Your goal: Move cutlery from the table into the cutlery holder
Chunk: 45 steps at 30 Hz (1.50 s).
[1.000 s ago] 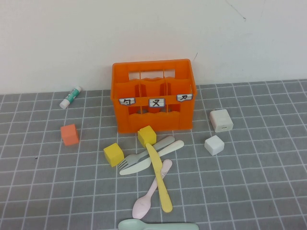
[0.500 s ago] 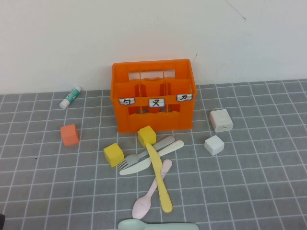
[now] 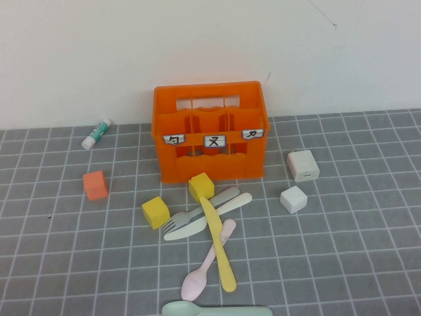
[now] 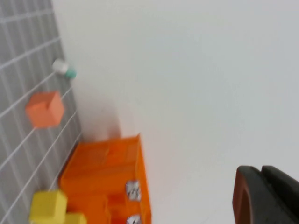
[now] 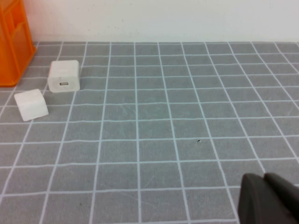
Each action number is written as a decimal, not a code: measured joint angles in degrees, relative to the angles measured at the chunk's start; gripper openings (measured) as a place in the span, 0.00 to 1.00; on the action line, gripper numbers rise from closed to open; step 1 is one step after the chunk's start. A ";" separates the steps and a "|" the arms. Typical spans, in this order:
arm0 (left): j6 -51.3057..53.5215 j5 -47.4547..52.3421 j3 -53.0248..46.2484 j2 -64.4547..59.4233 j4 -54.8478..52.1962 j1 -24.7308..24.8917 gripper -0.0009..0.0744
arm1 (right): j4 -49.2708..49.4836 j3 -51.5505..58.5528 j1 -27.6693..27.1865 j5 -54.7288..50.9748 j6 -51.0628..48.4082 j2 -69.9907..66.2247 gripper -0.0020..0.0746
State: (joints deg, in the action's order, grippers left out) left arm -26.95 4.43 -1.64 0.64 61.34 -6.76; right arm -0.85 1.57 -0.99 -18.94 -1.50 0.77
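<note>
Nothing has been loaded yet: the orange cutlery holder [image 3: 210, 131] stands upright at the back of the grey gridded worktop [image 3: 355, 250], against the white wall, and its three compartments look empty from the high view. All the cutlery lies in a loose pile just in front of it. The yellow knife [image 3: 218, 243] lies on top, running from near the holder toward the robot. It crosses the grey fork [image 3: 197, 212] and the cream-white knife [image 3: 209, 216], which lie side by side beneath it. The pink spoon [image 3: 207, 268] crosses beneath the yellow knife, and the mint-green spoon [image 3: 217, 309] lies at the near edge, partly out of view.

Neither arm appears in the high view. The left claw [image 4: 268, 196] shows only as a dark edge in its wrist view, raised and looking toward the holder and wall; the right claw [image 5: 268, 198] shows likewise, raised over bare worktop to the right of the white cubes. Both are shut, holding nothing.

The step in hand is judged to be the first approach. The yellow knife seems the sensible first pick, being uppermost; the claw would need to come down across its handle, clear of the yellow cube [image 3: 201, 186] touching its tip.
</note>
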 joint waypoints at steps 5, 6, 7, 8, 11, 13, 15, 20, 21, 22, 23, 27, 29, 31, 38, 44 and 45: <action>6.80 -0.73 0.00 0.00 2.17 0.00 0.01 | 0.00 0.00 0.00 0.00 0.00 0.00 0.02; 9.10 -0.13 0.00 0.00 2.30 0.00 0.01 | 0.00 0.00 0.00 0.00 0.00 0.00 0.02; 11.10 0.62 0.00 0.00 2.27 0.00 0.01 | 0.00 0.00 0.00 0.00 0.00 0.00 0.02; 13.84 1.40 0.00 0.00 2.32 0.00 0.01 | 0.00 0.00 0.00 0.00 0.00 0.00 0.02; 23.30 3.14 2.15 0.00 2.41 0.00 0.01 | 0.00 0.00 0.00 0.00 0.00 0.00 0.02; 31.70 3.67 5.91 -0.33 1.66 0.00 0.01 | 0.00 0.00 0.00 0.00 0.00 0.00 0.02; 40.36 5.07 10.08 -2.27 -0.55 0.00 0.01 | 0.00 0.00 0.00 0.00 0.00 0.00 0.02; 58.69 15.58 22.35 -12.67 -7.40 0.00 0.01 | 0.00 0.00 0.00 0.00 0.00 0.00 0.02; 60.45 18.33 25.01 -15.55 -9.11 0.00 0.01 | 0.00 0.00 0.00 0.00 0.00 0.00 0.02; 61.61 21.14 27.77 -18.65 -11.04 0.00 0.01 | 0.00 0.00 0.00 0.00 0.00 0.00 0.02; 62.13 23.52 30.00 -21.20 -13.25 0.00 0.01 | 0.00 0.00 0.00 0.00 0.00 0.00 0.02; 64.67 35.87 40.61 -33.67 -22.07 0.00 0.01 | 0.00 0.00 0.00 0.00 0.00 0.00 0.02; 67.65 42.04 45.17 -39.05 -25.19 0.00 0.01 | 0.00 0.00 0.00 0.00 0.00 0.00 0.02; 68.75 45.44 49.70 -44.14 -28.06 1.17 0.01 | 0.00 0.00 0.00 0.00 0.00 0.00 0.02; 65.48 46.31 58.35 -54.21 -38.70 10.65 0.01 | 0.00 0.00 0.00 0.00 0.00 0.00 0.02; 52.13 46.55 62.17 -62.97 -55.57 24.81 0.01 | 0.00 0.00 0.00 0.00 0.00 0.00 0.02; 49.46 46.64 62.65 -64.81 -58.40 27.63 0.01 | 0.00 0.00 0.00 0.00 0.00 0.00 0.02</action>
State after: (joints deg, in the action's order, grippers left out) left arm 22.51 51.08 61.01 -64.17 2.95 20.88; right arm -0.85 1.57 -0.99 -18.94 -1.50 0.77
